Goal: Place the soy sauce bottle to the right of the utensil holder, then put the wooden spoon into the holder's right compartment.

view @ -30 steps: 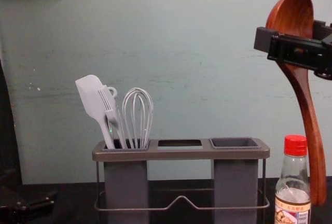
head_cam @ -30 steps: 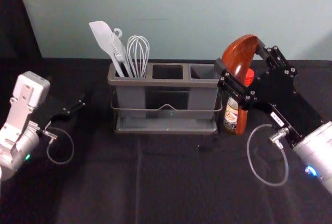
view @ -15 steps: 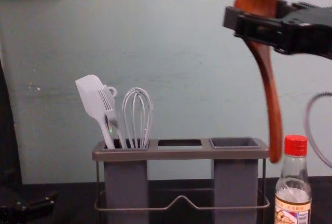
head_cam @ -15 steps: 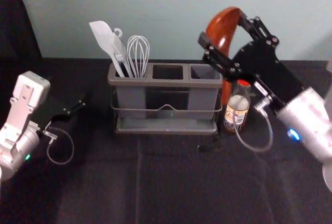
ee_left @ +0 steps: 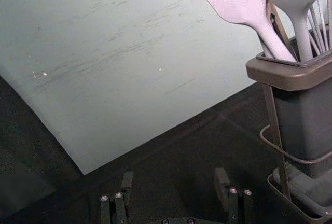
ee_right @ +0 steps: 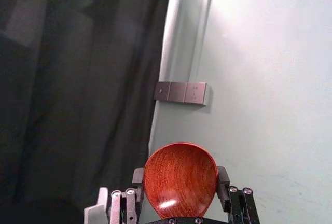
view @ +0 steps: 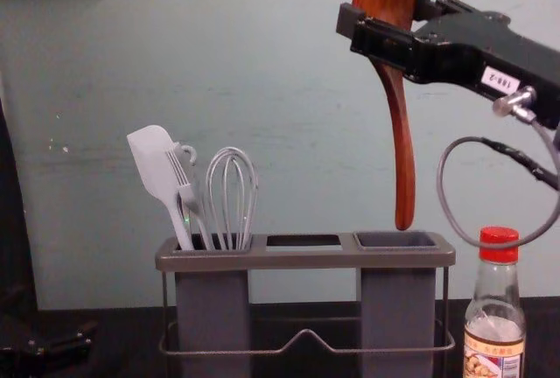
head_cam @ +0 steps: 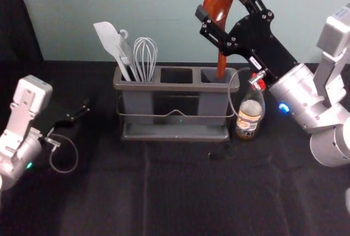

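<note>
1. Left of the utensil holder (view: 302, 260), my left gripper (ee_left: 174, 180) idles, fingers spread.
2. Over its right compartment (view: 395, 240), my right gripper (view: 387, 14) clamps the wooden spoon (view: 402, 150) bowl-end, so the handle can enter first.
3. Right of it stands the soy sauce bottle (view: 495, 312).

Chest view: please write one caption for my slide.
Right gripper holds the spoon over the right compartment of the holder; bottle stands alongside.

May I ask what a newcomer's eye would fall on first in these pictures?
Probably the glossy red-brown wooden spoon, gripped bowl up by the right gripper, its handle end over the right compartment of the utensil holder. Next might come the bright red cap of the soy sauce bottle to the holder's right, then the pale spatula in the left compartment.
</note>
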